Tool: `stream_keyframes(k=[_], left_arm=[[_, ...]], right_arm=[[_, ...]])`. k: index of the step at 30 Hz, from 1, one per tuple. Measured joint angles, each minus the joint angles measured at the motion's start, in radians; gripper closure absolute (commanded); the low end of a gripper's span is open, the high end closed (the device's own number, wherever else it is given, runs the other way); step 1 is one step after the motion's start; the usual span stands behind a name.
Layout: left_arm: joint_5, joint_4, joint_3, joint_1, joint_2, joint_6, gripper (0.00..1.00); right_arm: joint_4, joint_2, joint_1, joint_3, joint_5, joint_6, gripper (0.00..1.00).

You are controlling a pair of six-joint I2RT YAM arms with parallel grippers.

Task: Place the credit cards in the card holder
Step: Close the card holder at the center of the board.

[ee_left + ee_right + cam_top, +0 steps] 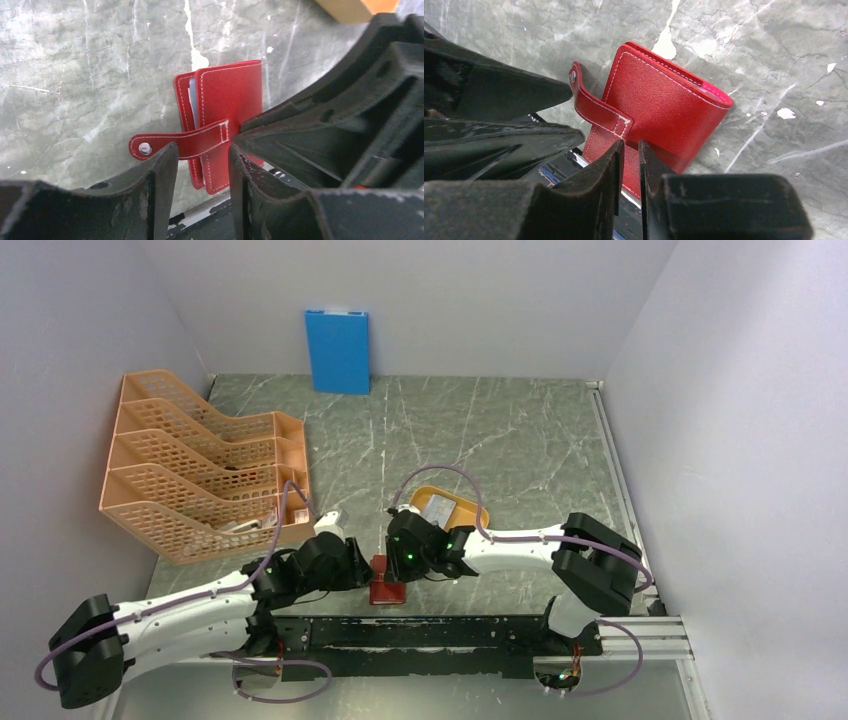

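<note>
At the 6 o'clock edge of the table (500,440) the left pincer (202,150) stands apart and the right pincer (630,147) nearly together, grip unclear, flanking at 9 and 1 o'clock the folded red card holder (387,582), snap tab (175,142) unfastened, pale credit card (192,100) inside.

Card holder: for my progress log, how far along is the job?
Done: a pale card shows inside the folded card holder. In hand: the right gripper sits at its edge; the left gripper stands open over the unfastened snap tab. Left: probably snapping it shut; a further pale grey card lies in the yellow tray.
</note>
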Motion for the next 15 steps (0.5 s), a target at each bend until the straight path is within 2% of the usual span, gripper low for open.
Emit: stream_keyframes(k=[8,10,15], left_arm=[[0.003,0.025,0.009,0.000,0.149,0.010,0.55],[0.008,0.040,0.010,0.000,0.162,0.009,0.59],[0.020,0.066,0.011,0.000,0.174,-0.007,0.78]], right_arm=[[-0.001,0.009,0.005,0.010,0.003,0.006,0.74],[-0.001,0.009,0.005,0.011,0.004,0.006,0.74],[-0.001,0.007,0.005,0.011,0.005,0.008,0.73]])
